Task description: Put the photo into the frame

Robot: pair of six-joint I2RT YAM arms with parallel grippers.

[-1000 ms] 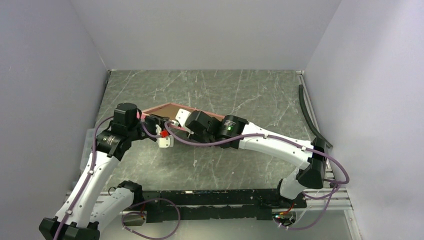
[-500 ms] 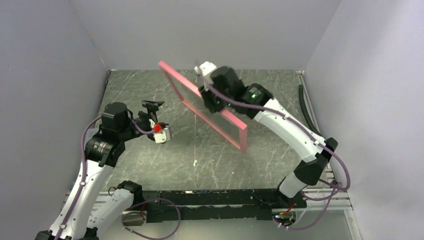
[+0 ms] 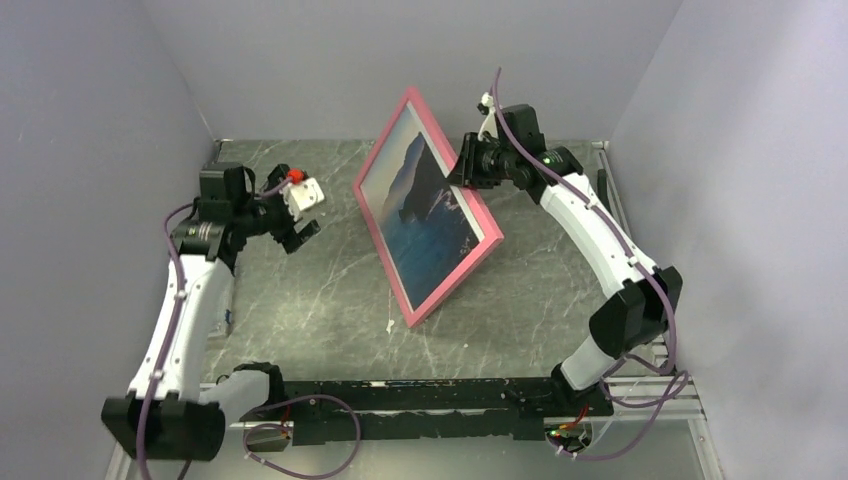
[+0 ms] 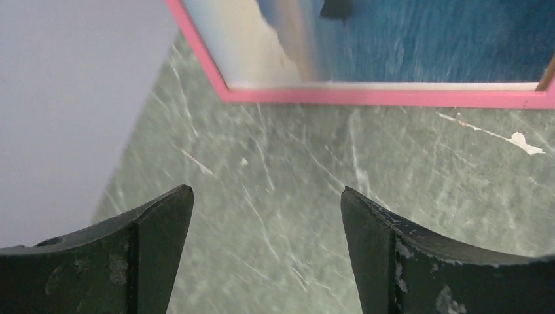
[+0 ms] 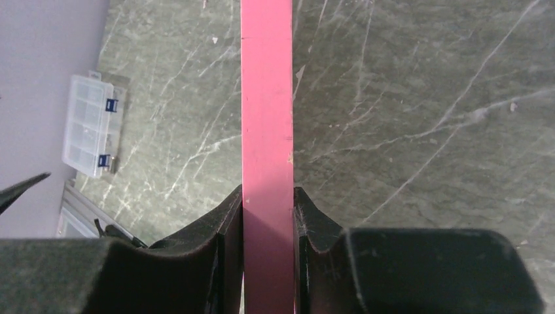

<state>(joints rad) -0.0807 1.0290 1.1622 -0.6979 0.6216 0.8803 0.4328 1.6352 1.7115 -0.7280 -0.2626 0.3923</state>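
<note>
frame swung upright since earlier

now it tilts on 1 corner at the table, the photo showing in it. my right claw pinches its pink rim; my left claw gapes wide, empty, beside it.

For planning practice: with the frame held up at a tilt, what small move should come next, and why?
Probably lower the frame gently onto the table: the photo already shows inside it, only the right jaws clamp its edge, and the left jaws stand open, apart.
</note>
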